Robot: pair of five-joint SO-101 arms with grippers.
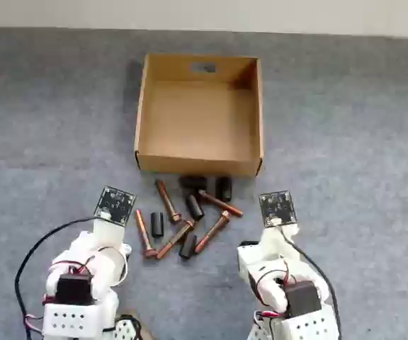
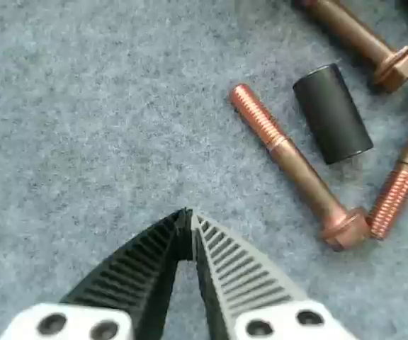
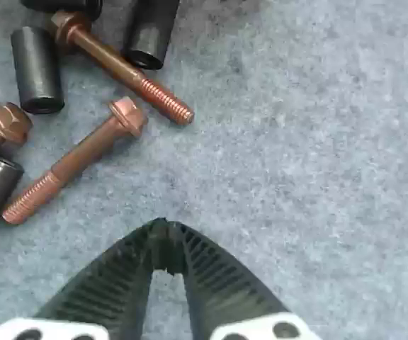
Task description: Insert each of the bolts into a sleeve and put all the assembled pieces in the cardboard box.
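Several copper bolts (image 1: 213,232) and black sleeves (image 1: 157,224) lie scattered on the grey carpet just in front of the cardboard box (image 1: 199,164), which is empty. My left gripper (image 2: 190,217) is shut with nothing in it, hovering over bare carpet beside a bolt (image 2: 292,165) and a sleeve (image 2: 331,112). My right gripper (image 3: 163,225) is shut too and holds nothing; it hangs near a bolt (image 3: 76,161), another bolt (image 3: 119,65) and a sleeve (image 3: 37,69). In the high view the left arm (image 1: 91,265) stands left of the pile and the right arm (image 1: 282,273) to its right.
Grey carpet covers the whole table. The box's low front wall (image 1: 197,165) stands directly behind the pile. Open carpet lies to the far left and far right of the box and arms.
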